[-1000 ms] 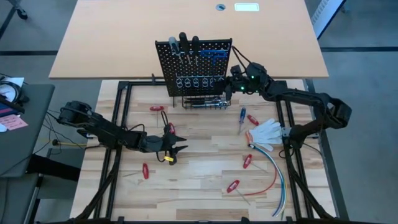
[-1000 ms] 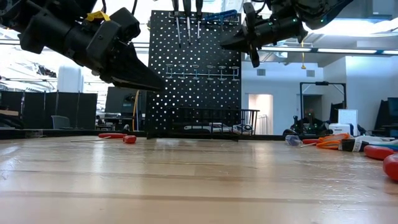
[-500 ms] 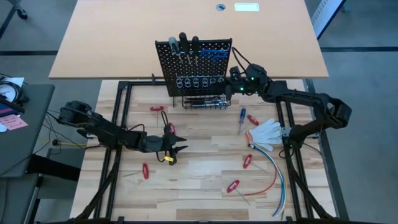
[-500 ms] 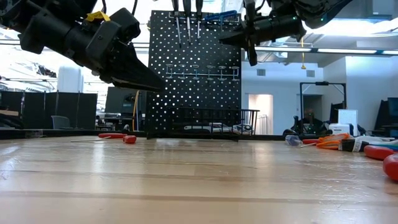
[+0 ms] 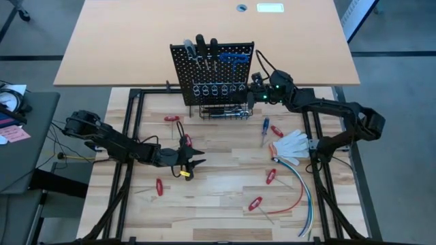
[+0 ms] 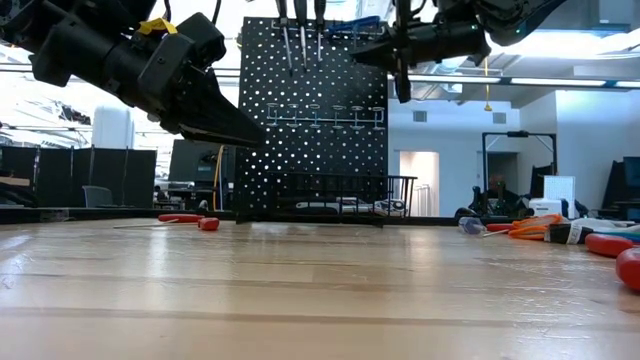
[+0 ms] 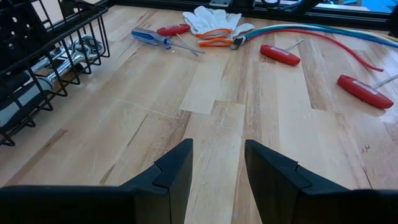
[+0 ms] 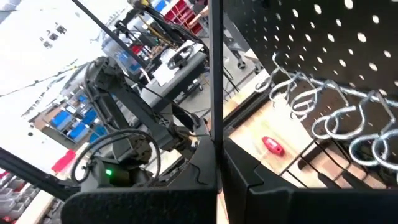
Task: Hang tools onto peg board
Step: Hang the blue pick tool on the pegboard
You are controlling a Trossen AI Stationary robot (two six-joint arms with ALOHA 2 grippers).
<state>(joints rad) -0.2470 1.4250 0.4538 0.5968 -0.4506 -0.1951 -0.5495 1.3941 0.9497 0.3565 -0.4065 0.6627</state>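
1. Up at the peg board (image 5: 212, 71), which stands upright at about 12 o'clock from the middle of the wooden table (image 5: 225, 197), the right gripper (image 5: 253, 90) sits at the board's 3 o'clock edge, level with the row of ring holders (image 5: 216, 88).
2. Its fingers are pressed together on a thin dark tool shaft (image 8: 216, 68), which runs straight up between them in the right wrist view. What kind of tool it is cannot be told.
3. Already hanging at the board's top are 3 dark-handled screwdrivers (image 5: 201, 46); silver tools lie in the wire basket (image 5: 225, 111) at its base.
4. The left gripper (image 5: 194, 165) hovers above the table at about 9 o'clock from centre, its fingers (image 7: 174, 171) apart with bare wood between them, clamped on nothing.
5. Loose tools lie on the table: a blue-handled screwdriver (image 5: 265, 126) and white gloves (image 5: 293, 143) at 3 o'clock, red-handled tools (image 5: 255, 203) toward 5 o'clock, another red-handled one (image 5: 159, 186) near 7 o'clock, and a red one (image 5: 171, 118) at 10 o'clock.
6. Red, blue and white cables (image 5: 303, 194) curve along the 4 o'clock side.
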